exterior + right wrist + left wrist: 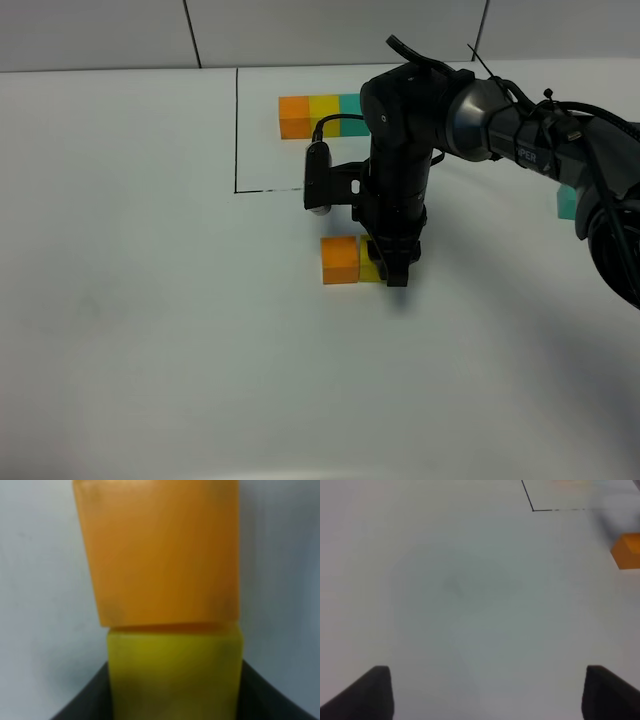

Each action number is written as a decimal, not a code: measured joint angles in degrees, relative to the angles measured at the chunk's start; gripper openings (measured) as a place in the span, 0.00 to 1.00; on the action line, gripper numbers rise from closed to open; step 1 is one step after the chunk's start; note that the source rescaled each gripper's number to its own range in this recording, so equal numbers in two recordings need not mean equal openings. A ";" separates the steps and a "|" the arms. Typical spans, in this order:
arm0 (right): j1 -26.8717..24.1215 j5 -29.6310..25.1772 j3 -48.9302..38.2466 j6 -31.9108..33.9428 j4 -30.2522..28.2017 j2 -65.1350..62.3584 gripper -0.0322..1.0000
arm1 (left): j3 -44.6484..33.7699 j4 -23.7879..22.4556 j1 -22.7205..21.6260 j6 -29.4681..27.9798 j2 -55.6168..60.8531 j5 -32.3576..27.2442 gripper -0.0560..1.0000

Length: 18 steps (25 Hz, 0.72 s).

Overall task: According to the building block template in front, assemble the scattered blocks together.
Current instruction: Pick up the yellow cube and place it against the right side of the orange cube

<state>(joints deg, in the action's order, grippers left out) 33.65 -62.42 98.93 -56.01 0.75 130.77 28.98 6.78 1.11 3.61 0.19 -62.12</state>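
The building block template, a joined orange, yellow and teal row, lies inside the black-lined corner at the back. A loose orange block rests on the table, and a yellow block touches its right side. My right gripper points straight down and is shut on the yellow block. A teal block sits at the far right, partly hidden behind the right arm. My left gripper is open over bare table, with the orange block far off to its side.
Black lines mark the template's area on the white table. The right arm reaches in from the right across the middle. A tiled wall runs behind the table.
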 joint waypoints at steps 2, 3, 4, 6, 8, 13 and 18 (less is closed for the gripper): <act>0.20 0.00 0.00 0.06 -0.16 0.00 0.05 | 0.00 0.00 0.00 0.00 0.00 0.00 0.98; 0.26 0.04 0.00 0.16 -0.30 0.00 0.05 | 0.00 0.00 0.00 0.00 0.00 0.00 0.98; 0.33 0.06 0.00 0.23 -0.40 0.00 0.05 | 0.00 0.00 0.00 0.00 0.00 0.00 0.98; 0.58 0.17 -0.03 0.47 -0.75 0.00 0.05 | 0.00 0.00 0.00 0.00 0.00 0.00 0.98; 0.83 0.34 -0.08 0.47 -0.75 0.00 0.05 | 0.00 0.00 0.00 0.00 0.00 0.00 0.98; 1.08 0.46 -0.08 0.54 -1.12 0.00 0.05 | 0.00 0.00 0.00 0.00 0.00 0.00 0.98; 1.41 0.83 -0.08 0.61 -1.07 0.00 0.05 | 0.00 0.00 0.00 0.00 0.00 0.00 0.98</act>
<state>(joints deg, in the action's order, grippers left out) 35.06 -61.59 98.86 -55.39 -0.32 130.77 28.98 6.78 1.11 3.61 0.19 -62.12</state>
